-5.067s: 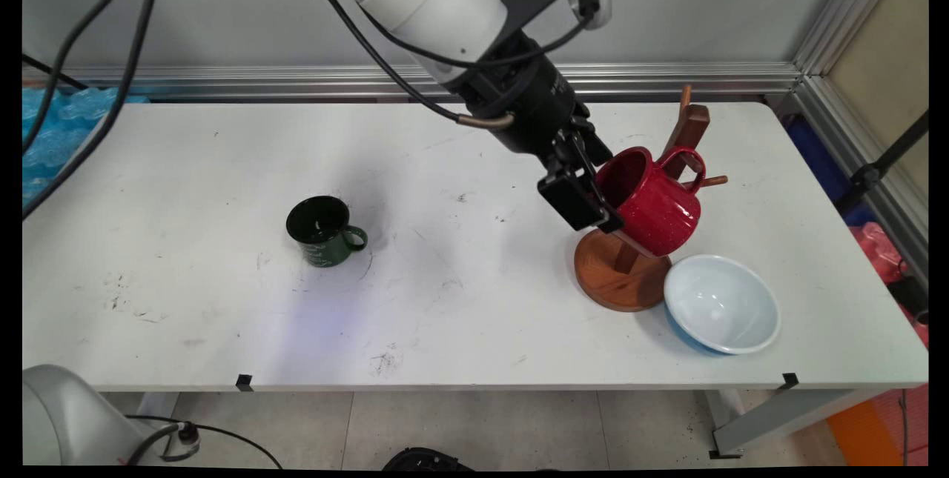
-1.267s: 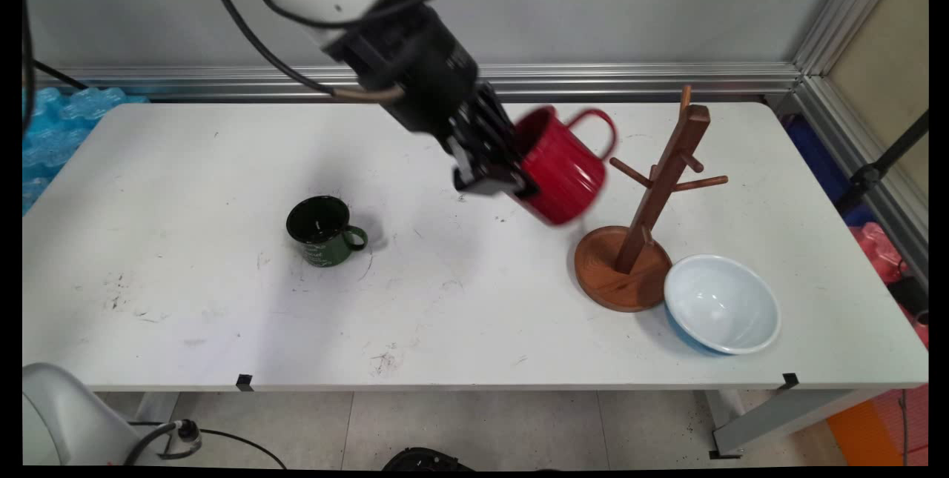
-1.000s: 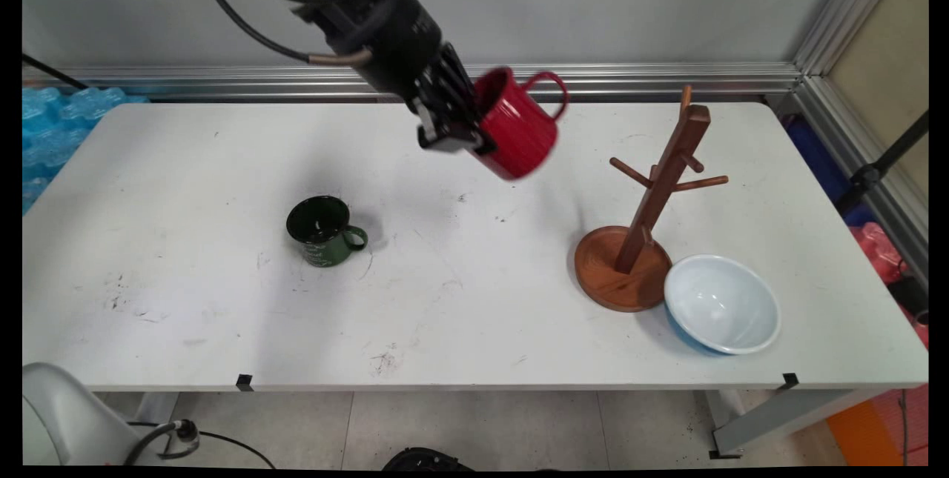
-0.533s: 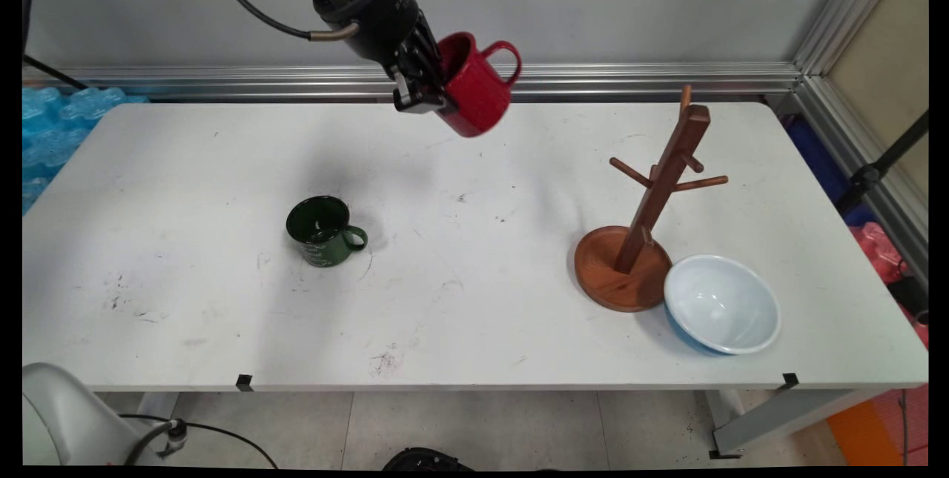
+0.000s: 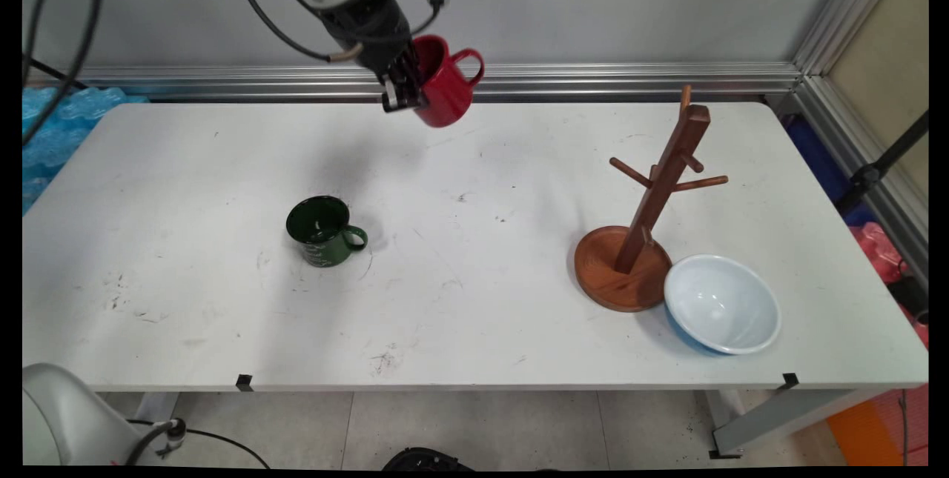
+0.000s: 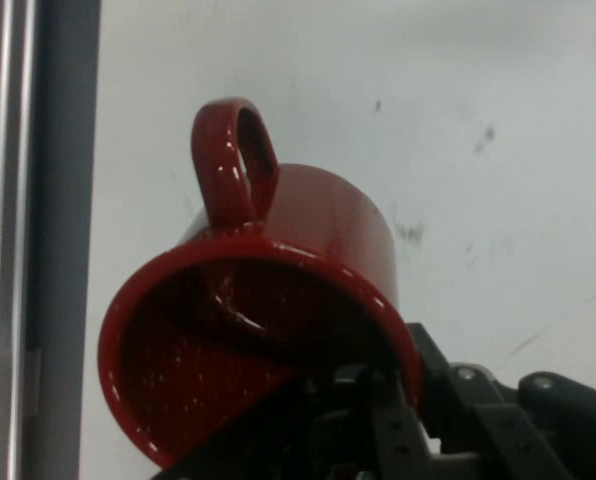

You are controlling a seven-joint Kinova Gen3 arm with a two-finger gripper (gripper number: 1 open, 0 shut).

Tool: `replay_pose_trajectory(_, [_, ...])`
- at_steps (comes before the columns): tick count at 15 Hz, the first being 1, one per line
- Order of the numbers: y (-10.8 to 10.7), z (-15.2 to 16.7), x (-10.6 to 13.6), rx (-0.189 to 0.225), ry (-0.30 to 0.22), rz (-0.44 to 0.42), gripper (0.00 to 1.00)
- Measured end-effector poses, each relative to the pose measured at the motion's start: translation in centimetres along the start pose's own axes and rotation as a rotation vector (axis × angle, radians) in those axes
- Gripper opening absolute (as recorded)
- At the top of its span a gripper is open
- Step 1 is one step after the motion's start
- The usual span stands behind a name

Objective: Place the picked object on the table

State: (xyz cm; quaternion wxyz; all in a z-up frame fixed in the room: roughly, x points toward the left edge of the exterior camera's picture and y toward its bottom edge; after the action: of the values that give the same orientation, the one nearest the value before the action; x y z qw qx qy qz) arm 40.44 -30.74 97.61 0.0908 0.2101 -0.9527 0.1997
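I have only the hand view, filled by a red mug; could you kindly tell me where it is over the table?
Observer: The gripper holds the red mug in the air over the far edge of the table, near the wall.
Operator: Thank you. Is anything standing below it?
Observer: Nothing directly below; a green mug stands upright nearer the table's front side, to the left in the main view.
Operator: And is there anything else on the table?
Observer: A wooden mug tree with bare pegs stands far to the right, with a pale blue bowl against its base.
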Motion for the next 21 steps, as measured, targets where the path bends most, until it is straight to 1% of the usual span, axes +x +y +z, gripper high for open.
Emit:
replay_pose_trajectory(2, [0.1, 1.7, -0.2, 0.01, -0.041, 0.016, 0.0])
replay_pose_trajectory(5, [0.4, 4.4, -0.7, 0.013, -0.103, 0.037, 0.0])
replay_pose_trajectory(11, [1.4, 8.4, -2.2, -0.008, -0.211, 0.044, 0.0])
replay_pose_trajectory(16, [2.3, 10.3, -3.1, -0.033, -0.267, 0.049, 0.0])
replay_pose_trajectory(21, [3.1, 11.7, -3.7, -0.056, -0.307, 0.048, 0.0])
